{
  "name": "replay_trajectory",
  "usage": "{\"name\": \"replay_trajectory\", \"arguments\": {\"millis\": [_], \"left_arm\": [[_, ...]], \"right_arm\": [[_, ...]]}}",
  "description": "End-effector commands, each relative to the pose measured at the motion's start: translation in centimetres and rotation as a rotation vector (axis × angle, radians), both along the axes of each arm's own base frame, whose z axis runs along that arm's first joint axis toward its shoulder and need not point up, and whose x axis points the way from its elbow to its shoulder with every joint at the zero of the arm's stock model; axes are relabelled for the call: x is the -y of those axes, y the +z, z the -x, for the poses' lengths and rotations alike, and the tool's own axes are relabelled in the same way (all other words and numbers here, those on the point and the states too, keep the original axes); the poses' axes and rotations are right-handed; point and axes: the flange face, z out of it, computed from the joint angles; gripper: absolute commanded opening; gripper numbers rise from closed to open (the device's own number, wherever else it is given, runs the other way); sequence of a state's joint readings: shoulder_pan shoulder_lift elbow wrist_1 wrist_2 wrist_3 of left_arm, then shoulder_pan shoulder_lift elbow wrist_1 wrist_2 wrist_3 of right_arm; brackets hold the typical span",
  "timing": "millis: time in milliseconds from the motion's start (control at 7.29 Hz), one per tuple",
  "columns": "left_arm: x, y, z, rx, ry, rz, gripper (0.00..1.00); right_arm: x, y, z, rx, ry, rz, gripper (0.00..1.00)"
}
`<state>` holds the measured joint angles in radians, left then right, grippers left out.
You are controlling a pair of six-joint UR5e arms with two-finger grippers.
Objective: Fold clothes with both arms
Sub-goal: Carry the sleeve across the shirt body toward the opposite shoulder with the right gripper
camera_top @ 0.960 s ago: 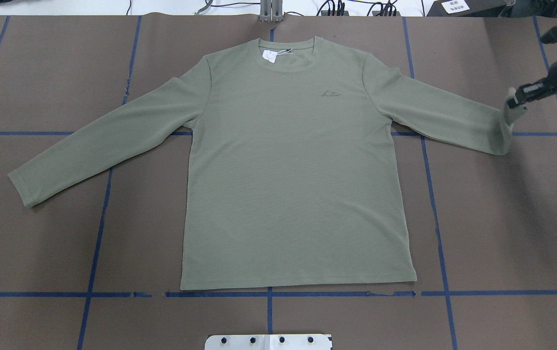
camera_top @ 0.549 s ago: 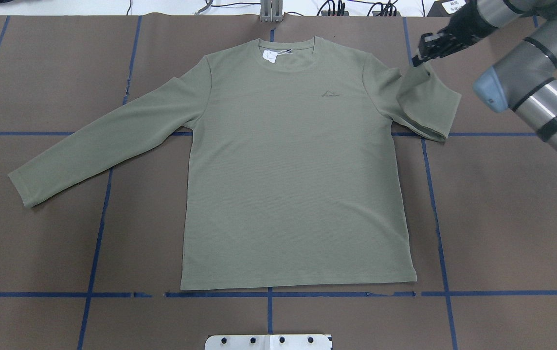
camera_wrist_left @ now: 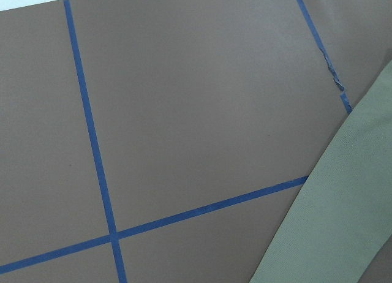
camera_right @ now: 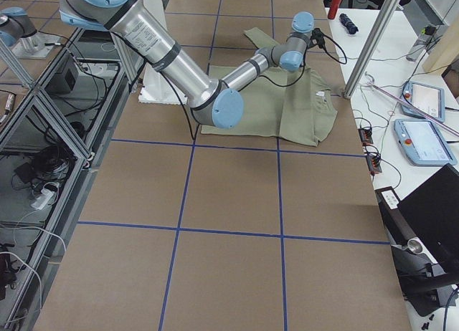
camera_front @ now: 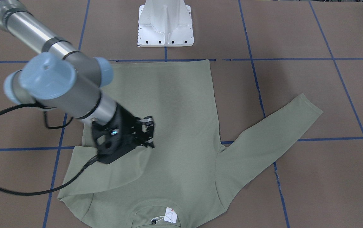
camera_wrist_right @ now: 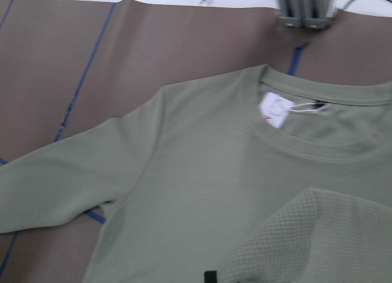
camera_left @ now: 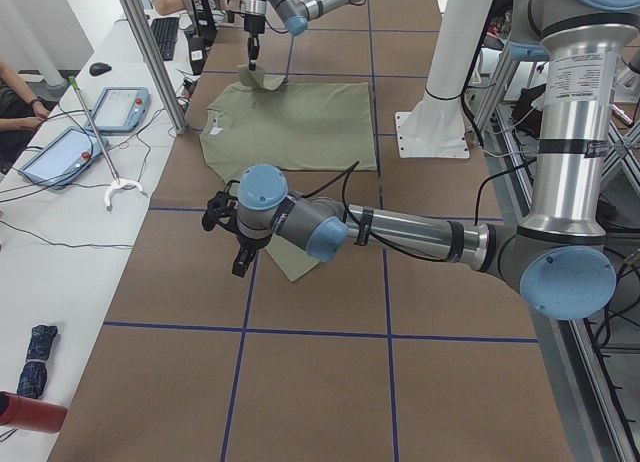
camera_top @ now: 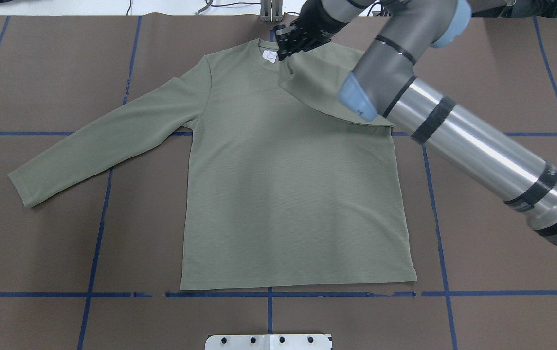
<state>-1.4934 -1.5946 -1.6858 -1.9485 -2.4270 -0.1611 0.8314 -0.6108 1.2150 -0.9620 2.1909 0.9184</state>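
The sage-green long-sleeved shirt (camera_top: 283, 194) lies flat, face up, on the brown table, with its white tag (camera_top: 270, 56) inside the collar. My right gripper (camera_top: 285, 48) is shut on the cuff of the shirt's right sleeve (camera_top: 322, 82) and holds it over the upper chest beside the collar. It also shows in the front-facing view (camera_front: 149, 134). That sleeve is folded back across the chest and hides the logo. The other sleeve (camera_top: 103, 141) lies stretched out flat. My left gripper (camera_left: 238, 247) shows only in the left side view, above the table near that sleeve; it is open.
The white pedestal base (camera_front: 165, 25) stands at the table's near edge by the shirt hem. Blue tape lines (camera_top: 268, 294) grid the brown table. A metal post (camera_top: 271, 12) stands beyond the collar. Operators' tablets (camera_left: 70, 152) lie on the side bench.
My right gripper has carried the sleeve cuff from the table's right side leftward to the collar. The sleeve is now folded over the chest. The rest of the shirt has not moved.
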Motion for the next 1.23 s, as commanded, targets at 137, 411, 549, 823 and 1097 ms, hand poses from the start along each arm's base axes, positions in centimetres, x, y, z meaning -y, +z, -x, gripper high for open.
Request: {"name": "replay_trajectory", "arguments": {"millis": [137, 411, 549, 823, 1097], "left_arm": [[0.1, 0.3, -0.1, 0.001, 0.001, 0.004, 1.0], [0.1, 0.5, -0.1, 0.001, 0.001, 0.007, 1.0], [0.1, 0.6, -0.1, 0.002, 0.003, 0.006, 1.0], [0.2, 0.4, 0.0, 0.005, 0.0, 0.003, 1.0], [0.1, 0.7, 0.0, 0.005, -0.001, 0.011, 1.0]], "right_arm": [[-8.7, -3.1, 13.2, -0.035, 0.018, -0.065, 0.0], [-8.8, -1.2, 15.2, -0.078, 0.027, -0.052, 0.0], [-8.4, -1.4, 15.7, -0.088, 0.041, -0.052, 0.0], [-10.3, -7.7, 18.2, -0.052, 0.064, -0.092, 1.0], [-12.6, -9.3, 20.3, -0.047, 0.134, -0.091, 1.0]]}}
